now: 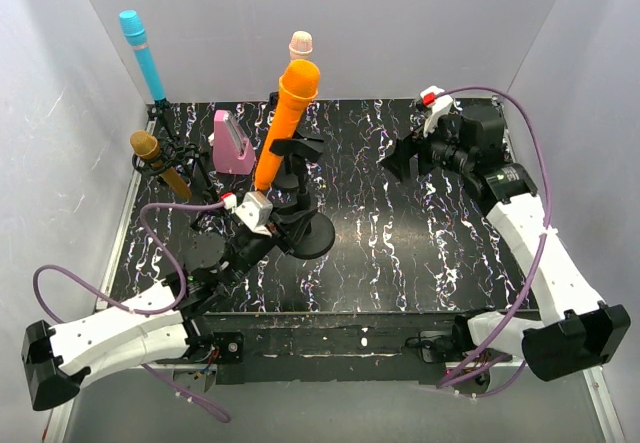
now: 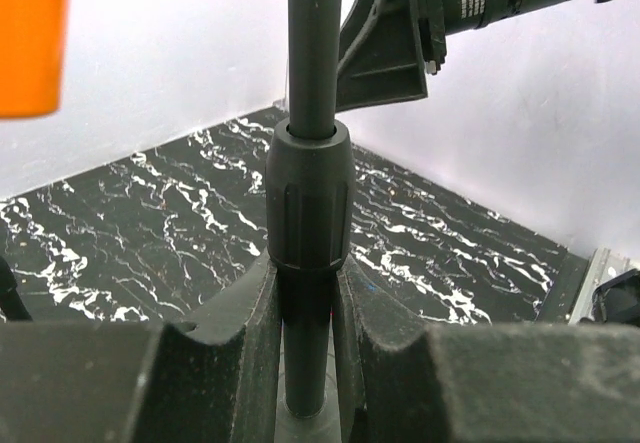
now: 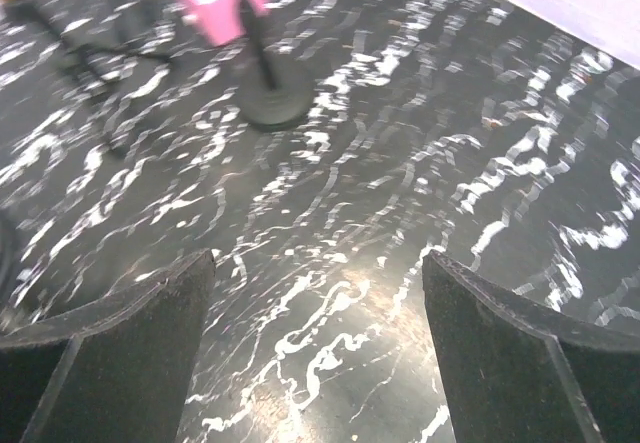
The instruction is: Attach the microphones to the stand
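Left gripper [image 2: 306, 308] is clamped nearly closed around the centre stand [image 1: 318, 235], whose clip carries the orange microphone [image 1: 287, 123]; the peach-pink microphone [image 1: 301, 43] rises just behind that stand, the gold microphone [image 1: 160, 163] and cyan microphone [image 1: 143, 55] are to its left, and the right gripper [image 3: 318, 263] is to its right, jaws spread wide and empty.

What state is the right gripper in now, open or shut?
Open. The right gripper shows its fingers spread wide in the wrist view, with only the marbled table between them; it holds nothing.
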Available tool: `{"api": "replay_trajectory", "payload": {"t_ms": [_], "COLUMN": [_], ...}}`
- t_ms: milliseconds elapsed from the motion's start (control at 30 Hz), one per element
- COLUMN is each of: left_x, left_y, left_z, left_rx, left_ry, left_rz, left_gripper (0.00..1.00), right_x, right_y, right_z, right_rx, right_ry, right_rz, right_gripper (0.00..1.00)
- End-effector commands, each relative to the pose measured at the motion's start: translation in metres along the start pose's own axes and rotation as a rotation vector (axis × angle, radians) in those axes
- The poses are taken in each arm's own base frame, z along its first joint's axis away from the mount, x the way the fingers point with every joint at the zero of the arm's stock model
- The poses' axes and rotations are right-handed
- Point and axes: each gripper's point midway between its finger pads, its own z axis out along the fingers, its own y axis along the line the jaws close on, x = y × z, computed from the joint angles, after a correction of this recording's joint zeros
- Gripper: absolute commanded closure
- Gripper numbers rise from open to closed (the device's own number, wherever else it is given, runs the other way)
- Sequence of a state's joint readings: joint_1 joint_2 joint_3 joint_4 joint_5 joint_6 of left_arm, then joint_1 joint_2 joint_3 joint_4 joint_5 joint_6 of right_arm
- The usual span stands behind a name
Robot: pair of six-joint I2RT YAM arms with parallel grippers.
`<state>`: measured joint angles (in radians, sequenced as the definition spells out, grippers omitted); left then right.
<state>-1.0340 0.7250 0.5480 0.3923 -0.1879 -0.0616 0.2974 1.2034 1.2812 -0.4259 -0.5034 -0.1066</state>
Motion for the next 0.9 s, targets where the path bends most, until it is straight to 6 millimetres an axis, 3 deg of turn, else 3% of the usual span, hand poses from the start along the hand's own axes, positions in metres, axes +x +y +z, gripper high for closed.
{"api": "replay_trajectory", "payload": {"t_ms": [0, 167, 200, 300, 333, 367, 433, 633, 867], "left_x": [-0.02, -0.014, -0.012, -0.011, -0.009, -0.011, -0.013, -0.011, -0.006], "left_y": [0.0, -0.004, -0.005, -0.003, -0.002, 0.0, 0.002, -0.004, -0.016], "left_z": [0.017, 0.052, 0.061, 0.084, 0.09, 0.097, 0.107, 0.132, 0.153], "left_rx": [-0.017, -0.017, -0.019, -0.022, -0.024, -0.029, -0.029, -0.007, 0.031], "left_ry": [-0.037, -0.038, -0.037, -0.037, -0.038, -0.045, -0.052, -0.068, -0.086], "left_rz": [0.004, 0.027, 0.029, 0.018, 0.01, -0.001, -0.018, -0.077, -0.162], "left_gripper": [1.0, 1.0, 1.0, 1.0, 1.0, 1.0, 1.0, 1.0, 1.0], "right_x": [-0.036, -0.046, -0.055, -0.055, -0.033, -0.03, -0.03, -0.042, -0.069], "right_y": [-0.056, -0.009, -0.007, -0.006, 0.007, 0.063, 0.074, 0.095, 0.075], "right_z": [-0.018, -0.038, -0.043, -0.05, -0.046, -0.047, -0.051, -0.054, -0.035], "right_rx": [0.432, 0.256, 0.254, 0.262, 0.201, -0.114, -0.167, -0.307, -0.242], "right_ry": [-0.198, -0.269, -0.29, -0.304, -0.226, -0.195, -0.196, -0.218, -0.299], "right_rz": [0.086, 0.097, 0.088, 0.084, 0.161, 0.134, 0.152, 0.174, 0.14], "right_gripper": [0.1, 0.11, 0.11, 0.11, 0.2, 0.23, 0.24, 0.31, 0.35]}}
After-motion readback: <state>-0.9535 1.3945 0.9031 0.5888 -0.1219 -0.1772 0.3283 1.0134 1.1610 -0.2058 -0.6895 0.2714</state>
